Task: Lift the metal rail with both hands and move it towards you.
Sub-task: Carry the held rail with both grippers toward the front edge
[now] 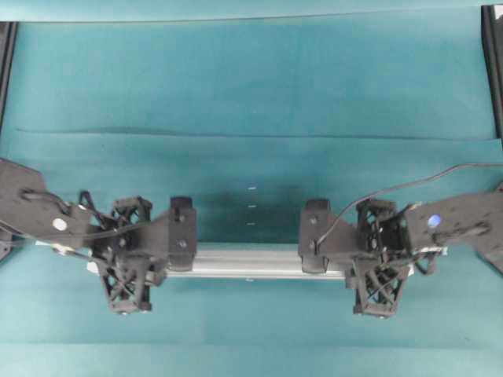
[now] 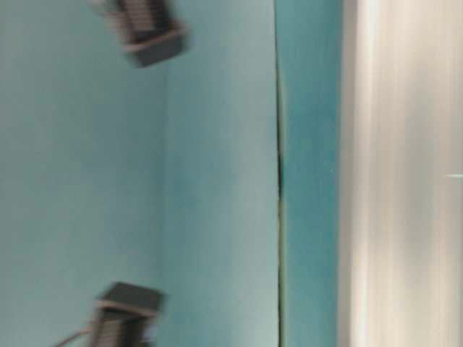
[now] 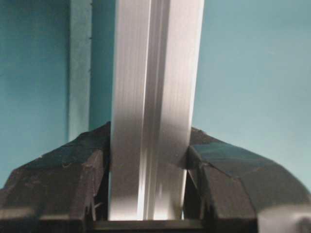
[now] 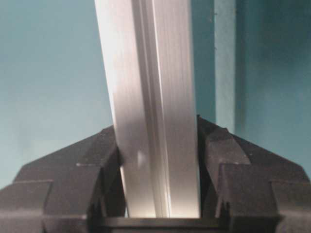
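item: metal rail (image 1: pixel 251 263), a silver grooved aluminium extrusion, lying crosswise in the overhead view, in the lower middle of the teal worktop (image 1: pixel 251 102).
rail, left wrist view: the bar (image 3: pixel 153 111) runs straight up out of the jaws, which press on both of its side faces.
rail, right wrist view: the bar (image 4: pixel 150 111) leans a little to the left; again both jaws touch its sides.
left tool (image 1: pixel 181 236): clenched on the metal rail near its left end, with no gap showing at either jaw.
right tool (image 1: pixel 315 236): clenched on the metal rail towards its right end, in the same manner.
height: judged raised or just coming off the worktop; no view shows the underside, so clearance cannot be confirmed.
table-level view: blurred; only two dark blocks and a pale band, nothing usable.
step in hand: lifting the rail, judged from the double grip.
good practice: move both arms at matched pace so the bar stays level and square.
good practice: hold the clamp steady; smooth metal can slide lengthwise through the pads.
risk: one end leading would twist the bar in the jaws and lever it loose.
risk: the cable (image 1: pixel 393 188) by the right tool hangs close to the bar; keep it clear.
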